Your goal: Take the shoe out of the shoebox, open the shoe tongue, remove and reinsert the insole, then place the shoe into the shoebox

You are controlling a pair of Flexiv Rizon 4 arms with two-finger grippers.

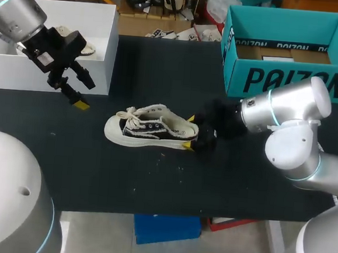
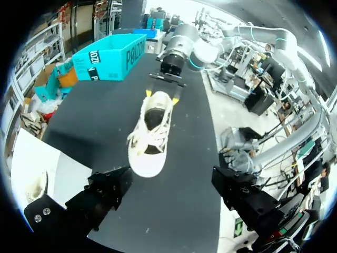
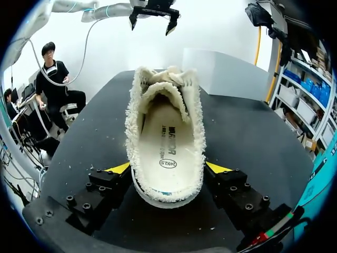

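The shoe (image 1: 151, 128) is laid on its sole on the black table (image 1: 153, 184), near the middle, with its toe turned toward the left arm's side. Its heel is clasped from both sides by the right gripper (image 3: 168, 171), whose yellow tips are pressed against the frayed collar. The insole (image 3: 167, 147) is seen lying flat inside the shoe. The left gripper (image 1: 85, 94) is held released, fingers spread with nothing between them, just in front of the white box (image 1: 21, 74). A second shoe (image 1: 84, 48) is kept in that white box. The teal shoebox (image 1: 289, 83) is set open at the far right corner, well apart from the shoe; brown lining, a white piece and a black band are seen inside.
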